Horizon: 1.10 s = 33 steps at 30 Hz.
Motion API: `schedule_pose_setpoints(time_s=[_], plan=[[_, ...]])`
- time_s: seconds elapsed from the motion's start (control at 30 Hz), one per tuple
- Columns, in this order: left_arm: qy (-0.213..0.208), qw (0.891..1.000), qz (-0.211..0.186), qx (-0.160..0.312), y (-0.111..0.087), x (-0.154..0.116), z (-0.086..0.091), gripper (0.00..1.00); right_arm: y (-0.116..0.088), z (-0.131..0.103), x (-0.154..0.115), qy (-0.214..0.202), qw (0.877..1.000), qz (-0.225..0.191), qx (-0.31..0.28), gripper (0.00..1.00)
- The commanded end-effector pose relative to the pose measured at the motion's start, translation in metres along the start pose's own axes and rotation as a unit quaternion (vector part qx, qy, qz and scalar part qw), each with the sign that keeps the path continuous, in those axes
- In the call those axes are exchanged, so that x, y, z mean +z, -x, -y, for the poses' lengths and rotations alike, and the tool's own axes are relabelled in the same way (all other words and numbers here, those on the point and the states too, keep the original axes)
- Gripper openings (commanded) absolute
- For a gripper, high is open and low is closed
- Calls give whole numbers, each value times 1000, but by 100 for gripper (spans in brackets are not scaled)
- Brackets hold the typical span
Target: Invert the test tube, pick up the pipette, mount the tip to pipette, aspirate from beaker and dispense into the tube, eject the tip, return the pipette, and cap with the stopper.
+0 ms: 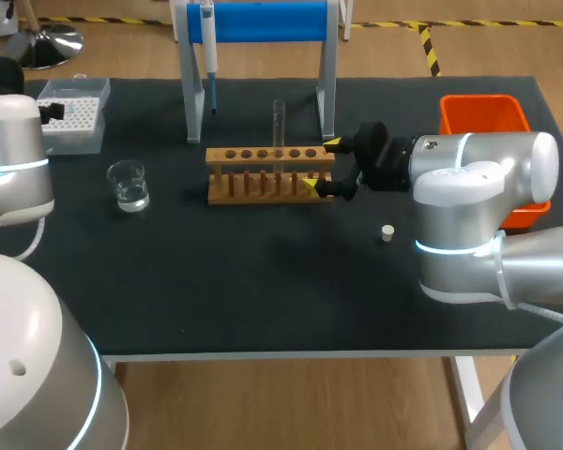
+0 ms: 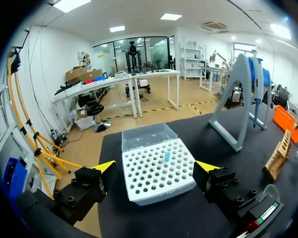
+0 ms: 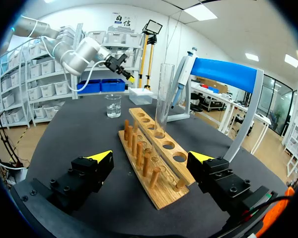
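Wooden rack (image 1: 270,175) is recorded near the middle of the black table (image 1: 263,281), set lengthwise across it. One glass tube (image 1: 279,124) is seated upright in the rack, in the third hole from the end nearest the right gripper (image 1: 321,166), with its open mouth uppermost.

The right gripper's fingers are spread apart, one yellow tip on each side of the rack's right end. No contact with the wood is seen and nothing is held.

The left gripper (image 2: 155,167) is likewise spread wide and holds nothing. The tip box (image 2: 149,186) is seen just ahead of it and below, with the clear lid on the far side. A single blue tip (image 2: 167,156) is noted standing in the box.

Positions taken from the rack, head view:
- 12 o'clock: the stand (image 1: 258,21), with the pipette (image 1: 208,52) hung at its left post.
- 10 o'clock: the tip box, near the table's left edge.
- 9 o'clock: the beaker (image 1: 129,185), with clear liquid in it, well apart from the rack.
- 4 o'clock: the stopper (image 1: 387,233), alone on the cloth.
- 2 o'clock: an orange bin (image 1: 483,117), partly hidden by the right arm.
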<state>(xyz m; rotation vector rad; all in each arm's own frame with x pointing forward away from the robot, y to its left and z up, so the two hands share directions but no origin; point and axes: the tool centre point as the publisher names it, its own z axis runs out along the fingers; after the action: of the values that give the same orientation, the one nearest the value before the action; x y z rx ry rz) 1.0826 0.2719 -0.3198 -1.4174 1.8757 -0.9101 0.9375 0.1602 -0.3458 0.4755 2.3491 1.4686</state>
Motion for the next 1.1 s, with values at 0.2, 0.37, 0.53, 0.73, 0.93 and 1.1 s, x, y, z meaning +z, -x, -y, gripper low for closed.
schedule_pose_setpoints(time_s=[0.2,0.37,0.53,0.73,0.93,1.1], plan=[[-4,1000,6,-6,-5,24,-2,100,0,1,0,2,1000,0,0,100],[-3,1000,3,-8,-10,31,-2,100,0,1,0,2,1000,0,0,100],[-6,1000,2,-12,-14,39,-1,100,0,1,0,2,1000,0,0,100],[-8,1000,-2,-11,-18,47,0,100,0,1,0,2,1000,0,0,100],[-10,1000,-7,-10,-21,55,1,100,0,1,0,2,1000,0,0,100],[-10,1000,-9,-10,-21,60,1,49,0,1,0,2,1000,0,0,100]])
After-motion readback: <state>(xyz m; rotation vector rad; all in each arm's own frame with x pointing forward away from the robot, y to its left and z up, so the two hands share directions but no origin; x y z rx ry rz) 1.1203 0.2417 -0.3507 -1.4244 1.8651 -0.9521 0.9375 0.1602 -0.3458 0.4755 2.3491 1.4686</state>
